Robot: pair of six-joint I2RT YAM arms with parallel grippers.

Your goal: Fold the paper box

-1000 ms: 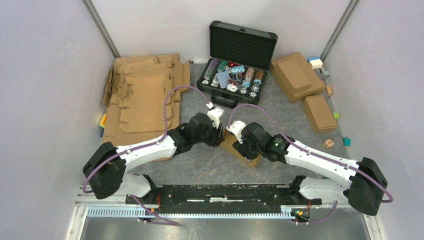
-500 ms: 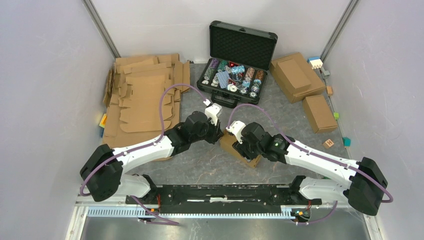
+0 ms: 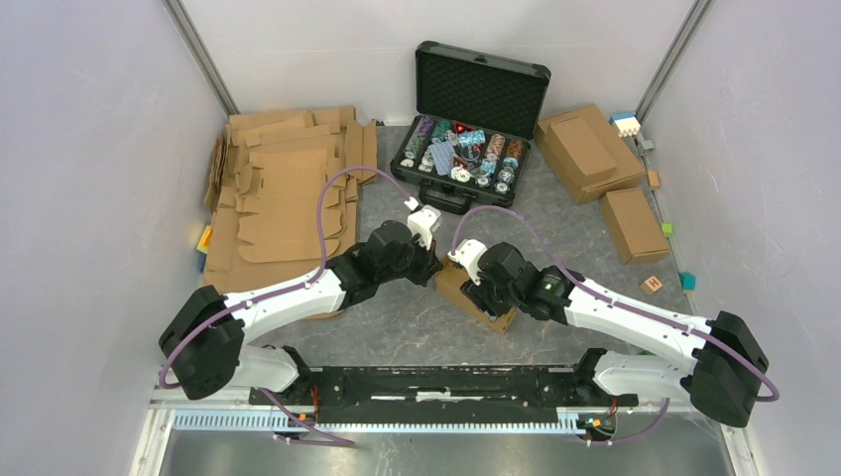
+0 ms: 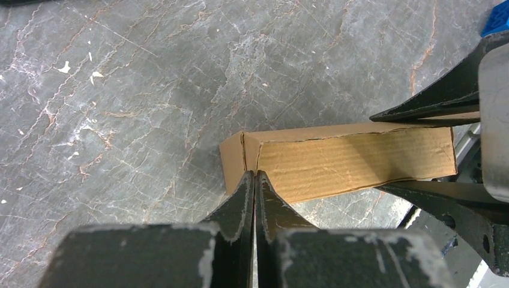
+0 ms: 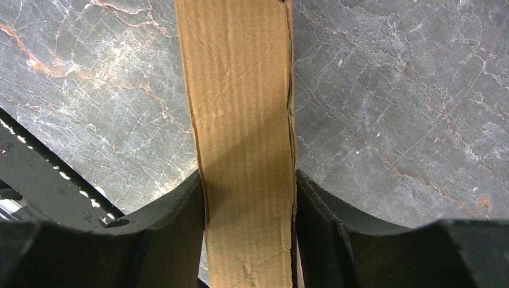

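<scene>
Progress: small brown cardboard paper box (image 4: pixel 354 162) looks formed into closed rectangular shape, lying on grey marbled table (image 4: pixel 120 90) at centre. Right gripper (image 5: pixel 247 186) clamps box's two long sides. Left gripper (image 4: pixel 255 180) fingers pressed together, tips pinching thin cardboard at box end corner. Likely left to do: pressing the end seam flush.

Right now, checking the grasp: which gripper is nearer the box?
Right. The right gripper clamps the box across its width; the left gripper, shut, pinches the thin cardboard at the box's end near a corner.
</scene>
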